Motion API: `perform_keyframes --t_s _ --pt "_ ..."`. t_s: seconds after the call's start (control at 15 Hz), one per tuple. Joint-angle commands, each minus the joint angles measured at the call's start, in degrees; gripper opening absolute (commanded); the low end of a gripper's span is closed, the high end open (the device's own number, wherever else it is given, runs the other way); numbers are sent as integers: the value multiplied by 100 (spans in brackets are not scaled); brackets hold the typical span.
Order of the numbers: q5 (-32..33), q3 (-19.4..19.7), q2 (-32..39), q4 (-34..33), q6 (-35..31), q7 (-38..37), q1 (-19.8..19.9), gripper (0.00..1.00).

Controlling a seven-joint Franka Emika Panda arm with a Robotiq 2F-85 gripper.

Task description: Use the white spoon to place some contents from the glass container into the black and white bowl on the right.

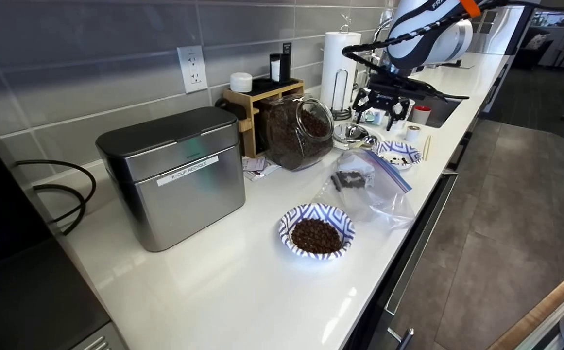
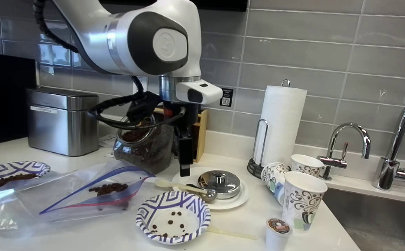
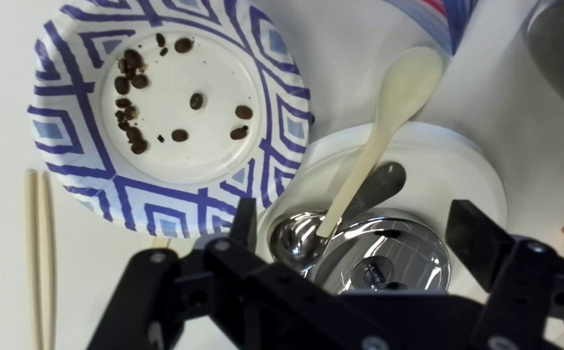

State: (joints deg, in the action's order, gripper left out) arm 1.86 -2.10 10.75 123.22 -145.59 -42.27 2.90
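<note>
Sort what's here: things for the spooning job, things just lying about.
For the job:
off-white spoon
glass jar
dark beans inside it
emptier patterned bowl

Just lying about:
metal scoop
zip bag
paper towel roll
K-cup recycle bin
paper cups
fuller bowl

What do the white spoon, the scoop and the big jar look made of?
White spoon: probably plastic, satin, evenly cream with no visible grain. Scoop: polished metal, likely steel, from mirror highlights; darker handle less clear. Big jar: likely glass, glossy, dark contents showing through its wall.
</note>
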Motion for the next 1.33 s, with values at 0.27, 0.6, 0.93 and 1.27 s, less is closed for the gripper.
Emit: perform_keyframes --t_s 0.27,0.6,0.93,1.27 --pt "-170 386 775 -750 169 -432 -508 100" --pt "-306 453 1010 -836 126 -532 -620 100" --pt "-576 467 1147 -869 32 -497 -615 100" --pt "-914 452 1188 -923 -10 -458 -588 100"
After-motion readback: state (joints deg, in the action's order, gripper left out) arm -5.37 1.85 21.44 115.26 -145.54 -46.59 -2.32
